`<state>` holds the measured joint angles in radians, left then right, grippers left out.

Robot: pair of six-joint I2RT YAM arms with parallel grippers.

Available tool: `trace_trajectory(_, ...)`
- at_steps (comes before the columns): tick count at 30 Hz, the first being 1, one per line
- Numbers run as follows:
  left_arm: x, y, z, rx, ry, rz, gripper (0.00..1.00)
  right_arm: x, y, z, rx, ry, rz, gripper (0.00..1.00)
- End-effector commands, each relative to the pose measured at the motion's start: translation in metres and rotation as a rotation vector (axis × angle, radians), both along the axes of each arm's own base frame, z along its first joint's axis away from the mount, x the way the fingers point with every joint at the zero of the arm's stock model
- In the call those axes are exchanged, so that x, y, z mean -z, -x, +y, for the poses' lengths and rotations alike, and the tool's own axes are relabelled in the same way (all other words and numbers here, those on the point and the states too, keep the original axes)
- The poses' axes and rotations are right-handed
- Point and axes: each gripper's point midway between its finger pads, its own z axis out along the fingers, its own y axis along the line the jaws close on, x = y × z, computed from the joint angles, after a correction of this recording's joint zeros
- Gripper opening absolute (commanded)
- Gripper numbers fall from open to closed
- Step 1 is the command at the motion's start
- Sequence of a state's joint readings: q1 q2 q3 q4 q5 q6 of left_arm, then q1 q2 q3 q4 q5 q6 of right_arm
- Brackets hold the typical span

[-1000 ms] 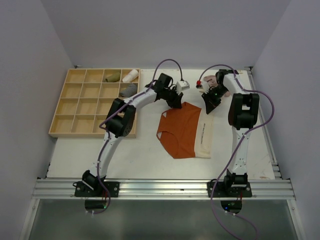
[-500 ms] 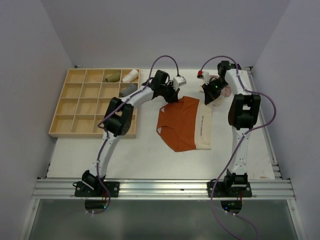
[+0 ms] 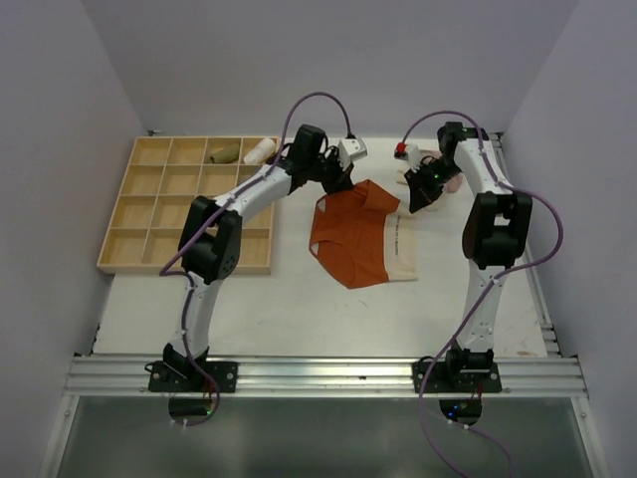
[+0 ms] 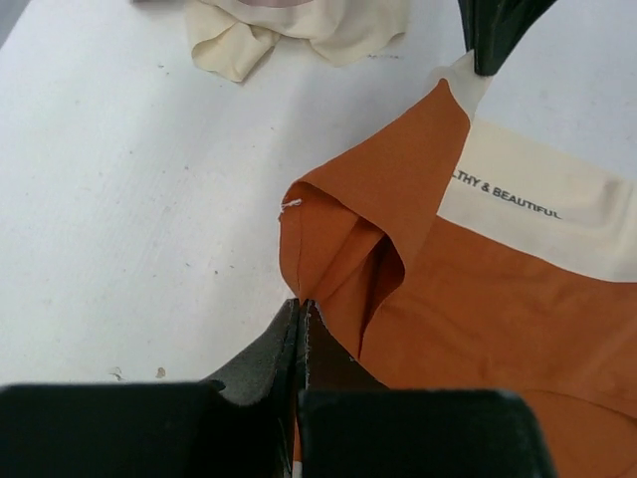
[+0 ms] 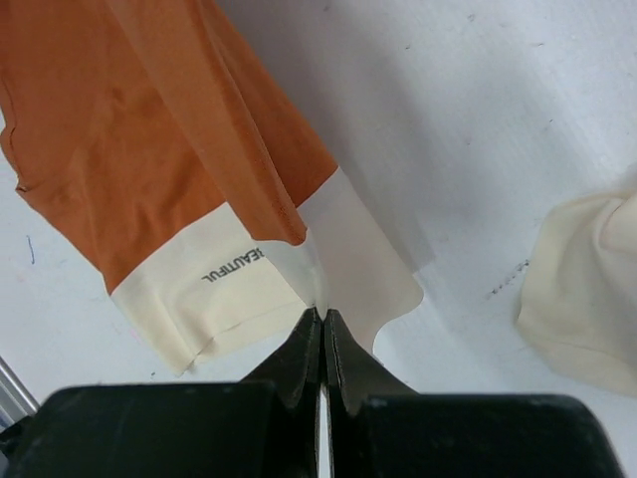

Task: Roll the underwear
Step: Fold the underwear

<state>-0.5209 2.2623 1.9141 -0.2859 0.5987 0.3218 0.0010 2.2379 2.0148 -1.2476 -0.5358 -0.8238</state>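
The rust-orange underwear (image 3: 356,239) with a cream waistband lies spread mid-table, its far edge lifted. My left gripper (image 3: 333,186) is shut on its far left corner; in the left wrist view the fingers (image 4: 299,311) pinch the orange cloth (image 4: 478,299). My right gripper (image 3: 413,202) is shut on the cream waistband corner; in the right wrist view the tips (image 5: 320,314) pinch the band (image 5: 239,289). The pale beige-pink underwear (image 3: 438,169) lies crumpled at the far right, partly behind the right arm. It also shows in the left wrist view (image 4: 299,25) and right wrist view (image 5: 587,289).
A wooden compartment tray (image 3: 159,214) stands at the left, with rolled cloths in its far cells: an olive one (image 3: 225,153) and a white one (image 3: 261,150). The metal rail (image 3: 318,373) runs along the near edge.
Both grippers have moved toward the far side of the table, pulling the orange underwear with them. Its far edge is now lifted and the garment has turned a little.
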Motion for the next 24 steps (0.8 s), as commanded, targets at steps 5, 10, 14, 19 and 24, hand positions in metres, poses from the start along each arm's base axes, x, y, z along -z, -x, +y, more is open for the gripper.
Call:
trace_trajectory(5,-0.015,0.04,0.005,0.056,0.01,-0.023,0.0,-0.029,0.026,0.005,-0.074,-0.019,-0.055,0.0)
trace_trajectory(10,-0.004,0.056,0.012,0.042,-0.02,0.012,0.0,-0.024,0.045,0.012,-0.105,-0.023,-0.033,0.0)
trace_trajectory(14,0.006,0.073,0.02,0.041,-0.034,0.045,0.0,-0.012,0.061,0.016,-0.118,-0.026,0.003,0.0)
trace_trajectory(19,0.009,0.09,0.024,0.049,-0.044,0.058,0.0,-0.004,0.076,0.019,-0.129,-0.023,0.023,0.0)
trace_trajectory(24,0.007,0.102,0.026,0.058,-0.04,0.068,0.0,-0.011,0.085,0.02,-0.129,-0.031,0.013,0.0)
